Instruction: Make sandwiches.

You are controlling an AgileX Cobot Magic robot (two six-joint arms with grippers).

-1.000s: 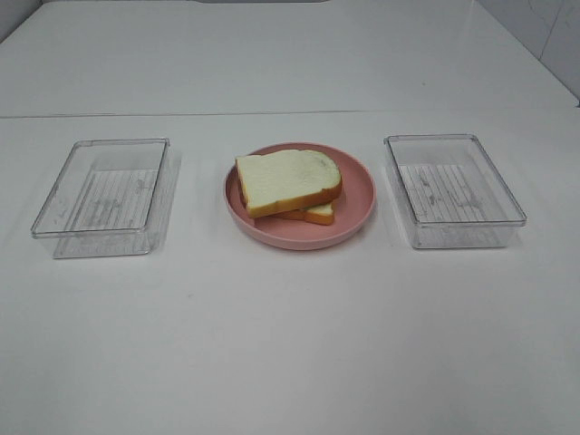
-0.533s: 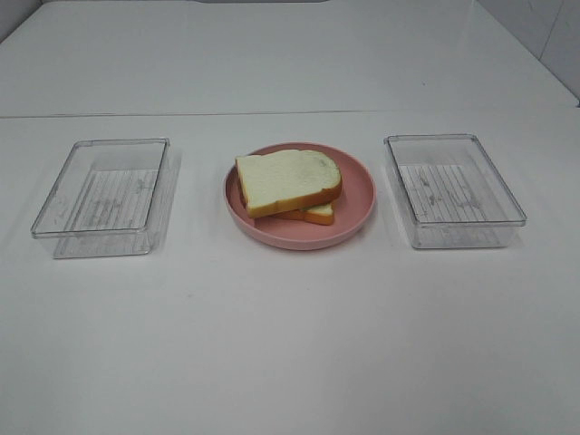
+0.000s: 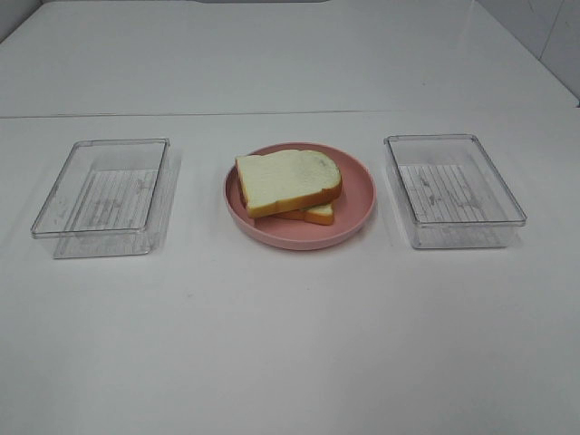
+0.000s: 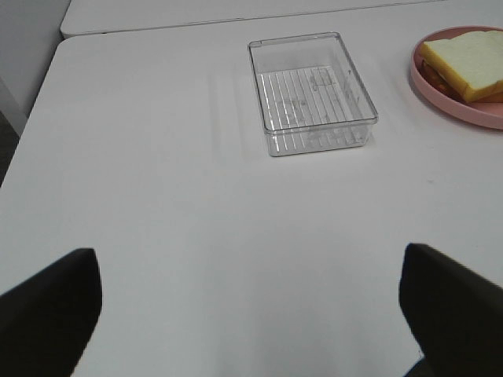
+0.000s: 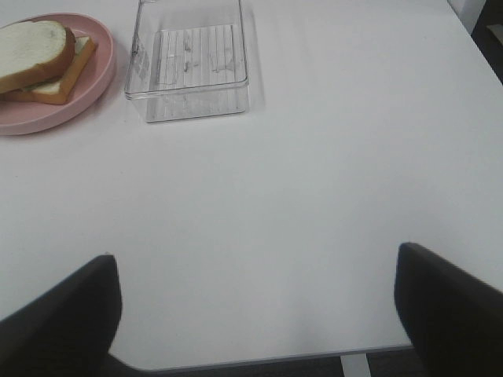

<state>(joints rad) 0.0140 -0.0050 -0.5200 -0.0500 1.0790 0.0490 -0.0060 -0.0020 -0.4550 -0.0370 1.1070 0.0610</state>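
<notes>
The sandwich (image 3: 290, 186) sits on the pink plate (image 3: 358, 195) in the middle of the table (image 3: 290, 344). Both grippers, left (image 4: 251, 314) and right (image 5: 255, 314), are wide open, holding nothing, near the front edge, about equally far.

My high camera looks steeply down across the counter (image 3: 290, 344) from the near side. Each wrist camera sits low and far back, facing forward. Every view shares the pink plate (image 3: 358, 195), seen at (image 4: 440, 90) and (image 5: 94, 75).
</notes>
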